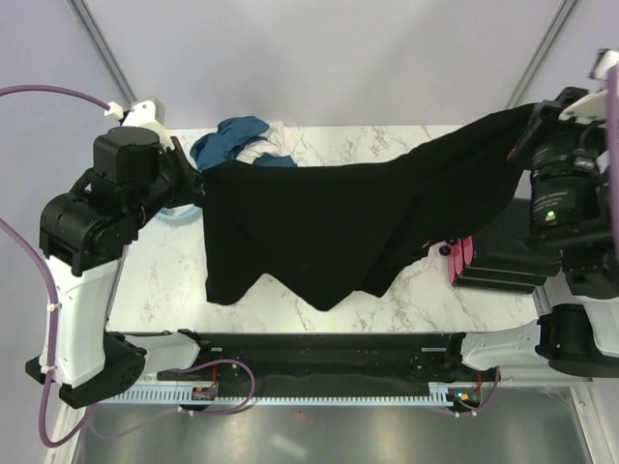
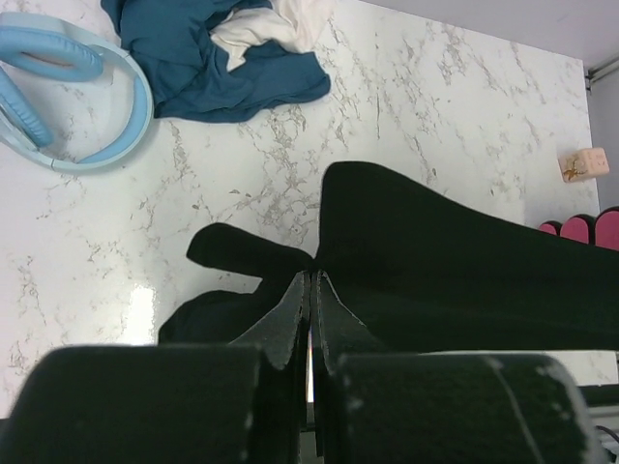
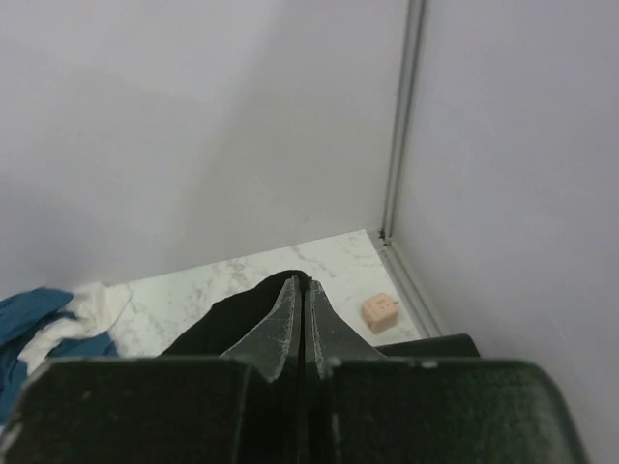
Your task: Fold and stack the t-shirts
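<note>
From above, shows a black t-shirt (image 1: 338, 222) stretched in the air between both claws, sagging over the marble desk (image 1: 387, 145). Left claw (image 1: 198, 188): pinched tight on the shirt's left edge, confirmed close up in its own wrist view, with black cloth running out to the right. Right claw (image 1: 527, 121): likewise squeezed closed on a peak of the same cloth, well clear of the desk. Just behind the left claw, a crumpled heap of teal-blue and white shirts (image 1: 242, 142), seeming to touch the black shirt's upper edge from overhead, yet plainly lying on the desk beyond it in the left wrist view. Plain in that wrist view, a mere sliver from above under the left arm: a light-blue looped thing (image 2: 58, 106) flat on the desk, left of the heap. Only in the wrist views: a small pinkish-beige block (image 3: 380, 311) near the far right corner, ahead of the right claw. Below the right claw, from above, a dark stack (image 1: 503, 261) with a pink ridged piece (image 1: 461, 259) against its left side; cannot tell what either is.
</note>
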`<state>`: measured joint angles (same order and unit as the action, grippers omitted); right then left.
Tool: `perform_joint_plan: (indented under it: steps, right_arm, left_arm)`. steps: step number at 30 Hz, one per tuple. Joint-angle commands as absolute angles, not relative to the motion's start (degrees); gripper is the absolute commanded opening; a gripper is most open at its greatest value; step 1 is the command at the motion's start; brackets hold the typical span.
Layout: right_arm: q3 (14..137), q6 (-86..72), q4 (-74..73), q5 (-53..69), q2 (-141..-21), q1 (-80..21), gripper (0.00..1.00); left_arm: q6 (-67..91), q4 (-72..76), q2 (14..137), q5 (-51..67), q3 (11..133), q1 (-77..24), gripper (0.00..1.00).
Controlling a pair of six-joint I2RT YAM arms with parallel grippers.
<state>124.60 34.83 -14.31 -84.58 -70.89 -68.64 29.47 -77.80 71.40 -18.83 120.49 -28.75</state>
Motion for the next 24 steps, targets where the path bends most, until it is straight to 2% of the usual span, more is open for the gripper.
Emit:
perform_joint_plan:
  steps: [1,4,5,6,8,9,10,12,13,20,24]
  right_arm:
    - [114.1,35.2,-11.5,-85.4,-72.9,-75.1,0.0]
    - [120.6,14.8,-29.1,-76.2,-76.8,-74.2,0.0]
    - [121.2,13.7,-30.2,-75.1,-78.9,-73.4,0.0]
    - [123.0,12.7,-32.4,-71.2,-80.4,-71.2,0.0]
    - [128.5,2.2,-46.4,-61.9,-86.5,-65.9,0.0]
    - [132.9,-0.8,-50.1,-56.8,-88.2,-60.2,0.0]
    - [132.8,-2.3,-51.7,-50.0,-89.3,-58.6,0.0]
    - [129.9,-3.8,-51.2,-46.3,-91.3,-54.4,0.0]
    - [129.3,-5.0,-51.3,-38.8,-92.0,-52.0,0.0]
    - [122.0,-12.5,-49.5,-24.3,-94.8,-33.5,0.0]
    - [122.6,-11.5,-52.0,-21.6,-98.3,-24.6,0.0]
  left_arm:
    - [27.9,-85.0,70.0,-16.9,116.8,-28.8,0.02]
    - [28.8,-82.2,70.0,-14.8,115.1,-28.8,0.02]
    - [28.8,-81.5,70.5,-14.4,115.0,-28.8,0.02]
    - [28.7,-81.0,70.8,-13.9,115.0,-28.8,0.02]
    - [28.1,-80.9,71.6,-14.1,115.2,-28.8,0.02]
    - [27.9,-80.6,71.8,-14.2,115.3,-28.8,0.02]
    - [27.6,-80.6,71.9,-14.3,115.1,-28.8,0.02]
    - [27.5,-80.1,72.0,-14.8,114.8,-28.8,0.02]
    - [27.2,-79.4,72.1,-14.8,114.3,-28.8,0.02]
    - [26.5,-76.0,76.5,-13.8,115.0,-28.7,0.02]
    - [27.9,-77.9,85.1,-17.0,119.2,-27.3,0.02]
